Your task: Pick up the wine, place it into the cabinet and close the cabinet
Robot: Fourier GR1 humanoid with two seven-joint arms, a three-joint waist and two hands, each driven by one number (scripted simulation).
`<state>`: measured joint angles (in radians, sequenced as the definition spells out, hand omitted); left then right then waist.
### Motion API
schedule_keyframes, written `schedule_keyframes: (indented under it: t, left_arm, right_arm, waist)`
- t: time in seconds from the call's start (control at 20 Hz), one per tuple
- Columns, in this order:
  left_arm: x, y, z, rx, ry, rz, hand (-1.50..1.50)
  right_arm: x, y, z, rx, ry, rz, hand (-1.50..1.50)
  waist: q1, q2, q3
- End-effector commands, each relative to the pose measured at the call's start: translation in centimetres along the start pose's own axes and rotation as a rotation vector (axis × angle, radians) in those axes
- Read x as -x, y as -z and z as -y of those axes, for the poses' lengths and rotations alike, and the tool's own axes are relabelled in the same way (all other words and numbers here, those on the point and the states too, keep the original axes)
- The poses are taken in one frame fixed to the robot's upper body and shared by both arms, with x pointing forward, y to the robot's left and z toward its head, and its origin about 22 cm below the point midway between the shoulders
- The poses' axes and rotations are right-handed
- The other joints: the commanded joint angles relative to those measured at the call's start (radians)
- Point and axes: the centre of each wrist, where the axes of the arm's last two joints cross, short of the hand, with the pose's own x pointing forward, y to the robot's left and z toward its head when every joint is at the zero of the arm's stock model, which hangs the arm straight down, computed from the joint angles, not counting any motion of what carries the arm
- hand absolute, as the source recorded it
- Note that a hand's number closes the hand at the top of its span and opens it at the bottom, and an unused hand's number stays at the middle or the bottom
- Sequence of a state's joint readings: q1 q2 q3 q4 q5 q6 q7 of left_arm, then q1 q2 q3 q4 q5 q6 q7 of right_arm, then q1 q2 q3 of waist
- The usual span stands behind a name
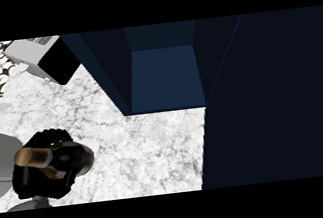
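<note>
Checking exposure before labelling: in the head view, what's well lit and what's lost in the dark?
Head view: the marble counter is bright; the open cabinet is dim inside, its door near black; the wine bottle merges with the black left hand curled round it; no glare.

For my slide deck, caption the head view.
The left hand grips the wine bottle at the marble counter, near the open cabinet.

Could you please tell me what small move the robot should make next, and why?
Probably carry the wine toward the open cabinet: the left robot hand is curled round it at the counter's near left, well short of the cabinet's opening.
</note>
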<state>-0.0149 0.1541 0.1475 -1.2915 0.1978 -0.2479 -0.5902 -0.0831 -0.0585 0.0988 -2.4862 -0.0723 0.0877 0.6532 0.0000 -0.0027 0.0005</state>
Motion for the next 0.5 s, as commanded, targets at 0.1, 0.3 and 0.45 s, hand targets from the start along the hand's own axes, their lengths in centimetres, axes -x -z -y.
schedule_keyframes:
  t: [0.1,0.3,0.45]
  left_arm:
    - [-3.7,1.1,5.1,0.058,-0.097,0.012,1.5]
    - [-7.3,2.5,6.7,0.097,-0.078,-0.003,1.5]
    - [-8.1,2.2,8.8,0.104,-0.06,-0.023,1.5]
  right_arm:
    - [-1.3,-0.6,-1.2,-0.003,0.039,0.041,-1.5]
    - [-1.2,-0.5,0.2,-0.012,0.021,0.036,-1.5]
    - [-0.7,-0.9,0.5,-0.013,0.034,0.026,-1.5]
  waist:
    - [0.006,-0.001,0.0]
    - [0.004,0.0,0.0]
    - [0.002,0.001,0.0]
